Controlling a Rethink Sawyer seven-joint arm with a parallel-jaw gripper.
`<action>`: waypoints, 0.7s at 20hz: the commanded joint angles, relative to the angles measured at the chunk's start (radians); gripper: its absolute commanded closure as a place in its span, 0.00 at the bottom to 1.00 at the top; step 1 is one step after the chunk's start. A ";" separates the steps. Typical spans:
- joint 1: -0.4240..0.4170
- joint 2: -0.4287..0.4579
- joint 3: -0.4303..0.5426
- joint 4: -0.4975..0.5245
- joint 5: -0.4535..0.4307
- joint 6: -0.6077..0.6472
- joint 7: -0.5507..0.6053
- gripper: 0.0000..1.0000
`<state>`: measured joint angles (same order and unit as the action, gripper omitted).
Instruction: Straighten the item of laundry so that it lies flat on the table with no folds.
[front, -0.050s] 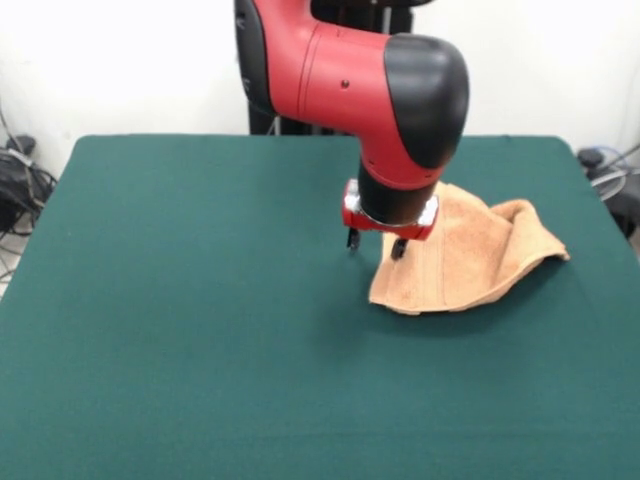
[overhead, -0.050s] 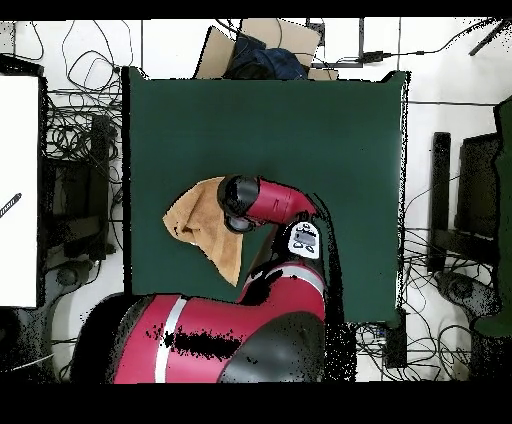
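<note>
Gripper (front, -0.050s: 375, 245) first: my two short dark fingertips hang just below the red wrist ring with a clear gap between them, parted and holding nothing, poised over the left edge of the small peach-orange terry-cloth towel (front, -0.050s: 465, 262). From the front they look a little above the cloth, though I cannot tell for sure whether the nearer tip brushes it. The towel sits bunched on the right-hand part of the big dark green felt-covered table (front, -0.050s: 180, 300) as the front view shows it, with a raised ridge running toward a pointed corner at its right end and a flatter lobe spreading toward the camera. From overhead my black wrist covers part of it, and the cloth shows as a crumpled wedge with one corner trailing toward my base. It is plainly folded over itself, so the job is not done. I judge this cloth light, soft and floppy, likely to drag and cling on the felt rather than slide. Best hold, I reckon, is a pinch on a free corner or an outer edge, then a pull outward to open the fold.
</note>
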<state>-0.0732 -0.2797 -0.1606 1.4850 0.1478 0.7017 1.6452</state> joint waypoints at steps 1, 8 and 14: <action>0.018 0.038 0.011 -0.007 0.047 0.069 0.271 0.00; 0.026 0.056 0.003 0.007 -0.026 -0.321 0.231 0.00; 0.038 0.066 -0.009 0.005 -0.017 -0.397 0.246 0.00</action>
<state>-0.0388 -0.2795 -0.1932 1.4995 0.1507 0.6326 1.6450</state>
